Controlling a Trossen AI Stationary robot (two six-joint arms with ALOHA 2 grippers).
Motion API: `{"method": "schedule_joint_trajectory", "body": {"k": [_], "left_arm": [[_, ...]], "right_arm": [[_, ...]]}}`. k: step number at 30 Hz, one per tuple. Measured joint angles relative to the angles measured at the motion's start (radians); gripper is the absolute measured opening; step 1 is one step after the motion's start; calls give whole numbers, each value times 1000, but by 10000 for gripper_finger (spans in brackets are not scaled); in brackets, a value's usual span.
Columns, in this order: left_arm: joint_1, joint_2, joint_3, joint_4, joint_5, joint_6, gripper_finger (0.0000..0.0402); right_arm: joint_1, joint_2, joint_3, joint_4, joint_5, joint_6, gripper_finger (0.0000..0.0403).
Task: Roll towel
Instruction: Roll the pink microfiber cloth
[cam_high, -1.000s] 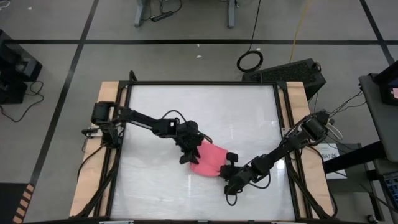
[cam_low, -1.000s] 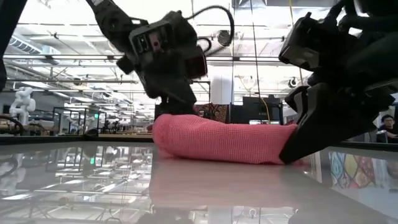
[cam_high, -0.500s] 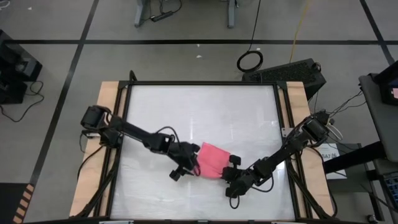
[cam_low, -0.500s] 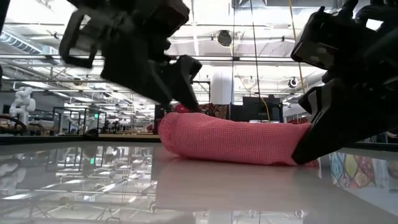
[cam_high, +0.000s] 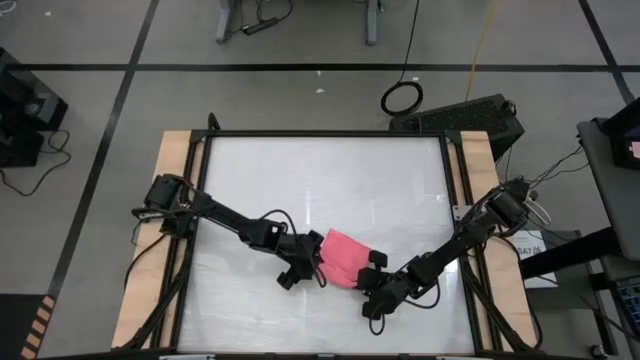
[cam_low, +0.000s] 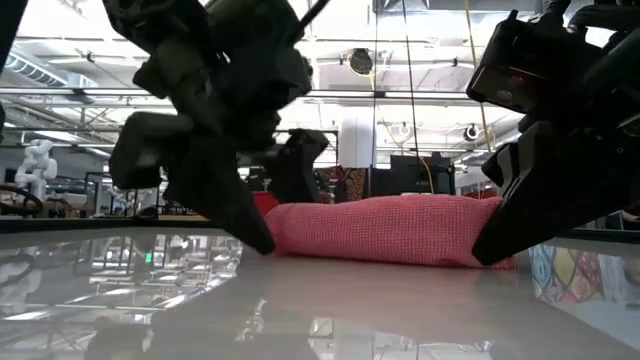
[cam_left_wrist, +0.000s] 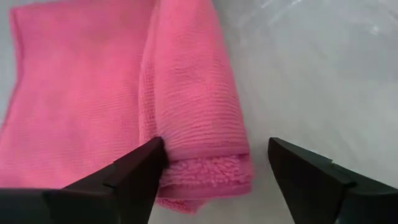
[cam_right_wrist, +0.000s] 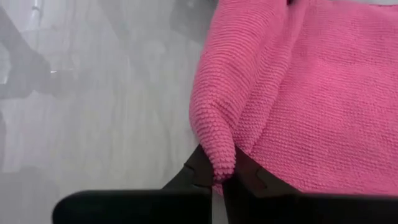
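Observation:
The pink-red towel (cam_high: 345, 258) lies on the white table, partly rolled, with a thick roll (cam_left_wrist: 193, 93) along one side and a flat part (cam_left_wrist: 74, 87) beside it. My left gripper (cam_left_wrist: 216, 144) is open at the towel's left end, low on the table, with its fingers on either side of the roll's end. My right gripper (cam_right_wrist: 217, 177) is shut on the towel at its right end. In the low view the towel (cam_low: 380, 230) lies between the left gripper (cam_low: 235, 215) and the right gripper (cam_low: 510, 235). My left gripper has one finger (cam_left_wrist: 134, 171) on the flat part of the towel, against the side of the roll's end (cam_left_wrist: 168, 140). The other finger (cam_left_wrist: 311, 180) stands clear on the bare table. The fingers slant down from the table's left and lie along the roll. My right gripper pinches the bulging fold at the roll's end (cam_right_wrist: 214, 140) between its two fingers. The fingers come low, slanting from the table's near right. The towel lies on the table; how many layers are held cannot be told.
The table has a black frame (cam_high: 325, 133) and wooden side strips (cam_high: 170, 150). Bare white table lies far of the towel and to its left. A black box (cam_high: 465, 115) and a cable ring (cam_high: 401, 98) lie on the floor beyond the far edge.
My left gripper has gone from over the towel's far left part toward the table's near edge and down, and now sits low at the towel's left end. The towel's left end has drawn in a little toward the right. My right gripper has kept its hold.

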Motion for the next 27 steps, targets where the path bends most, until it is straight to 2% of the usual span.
{"method": "schedule_joint_trajectory", "body": {"k": [3, 5, 12, 13, 18, 24, 27], "left_arm": [[4, 20, 1, 3, 33, -6, 264], [5, 30, 2, 6, 62, -7, 228], [26, 38, 12, 9, 154, -115, 29], [31, 39, 14, 11, 179, -145, 19], [63, 41, 15, 79, 324, -330, 19], [129, 43, 16, 76, 460, -568, 14], [154, 45, 16, 49, 493, -648, 13]], "right_arm": [[0, 0, 0, 0, -2, 7, 4], [0, 0, 0, 0, -3, 18, 4], [4, -15, 0, -9, -29, 18, 4], [5, -22, 0, -16, -31, 5, 6], [6, -70, -1, -83, -46, -8, 34], [6, -108, -1, -160, -111, 3, 61], [9, -116, -1, -186, -102, 38, 63]]}}
